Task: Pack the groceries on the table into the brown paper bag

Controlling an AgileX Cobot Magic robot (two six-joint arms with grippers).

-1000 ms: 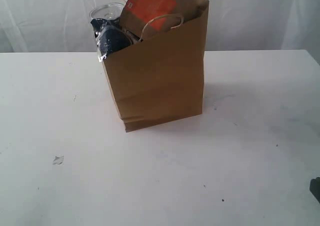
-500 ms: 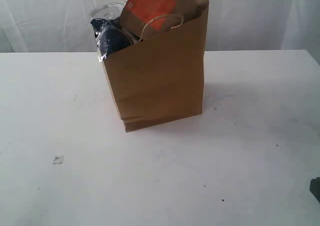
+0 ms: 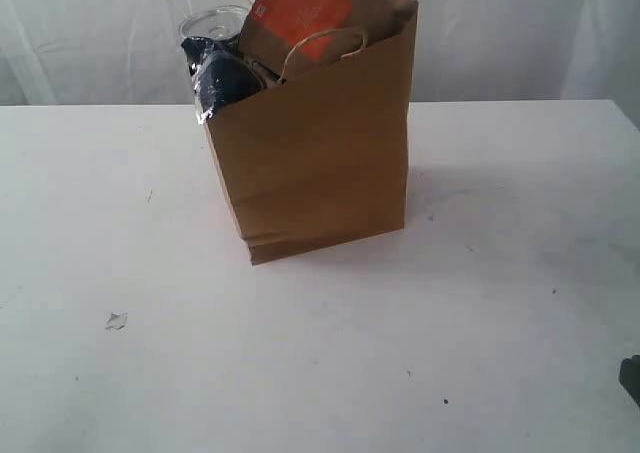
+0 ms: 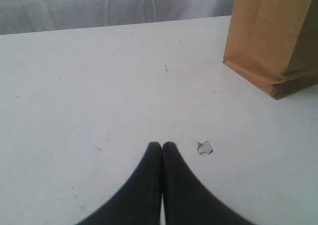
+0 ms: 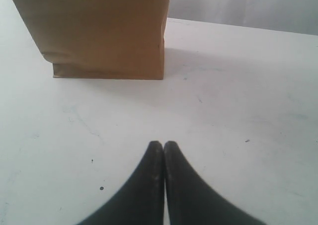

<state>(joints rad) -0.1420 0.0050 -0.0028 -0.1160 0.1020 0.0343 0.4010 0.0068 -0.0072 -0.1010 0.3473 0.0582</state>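
The brown paper bag [image 3: 315, 143] stands upright on the white table [image 3: 120, 213]. Sticking out of its top are the orange-brown pouch [image 3: 305, 11], the long navy packet [image 3: 218, 81] and the rim of a clear jar [image 3: 210, 21]; a twisted handle [image 3: 320, 45] loops at the front. The bag's lower part also shows in the left wrist view [image 4: 273, 41] and the right wrist view [image 5: 99, 31]. My left gripper [image 4: 162, 145] is shut with nothing in it, held high over bare table well short of the bag. My right gripper [image 5: 163, 144] is shut and empty too, facing the bag from a distance.
A small greyish scrap or scuff lies on the table, well below and ahead of the left gripper's tips [image 4: 204, 147]. Small dark specks dot the tabletop. A white curtain [image 3: 90, 33] hangs behind the table. A dark bit of the right arm [image 3: 631, 378] shows at the exterior view's right edge.
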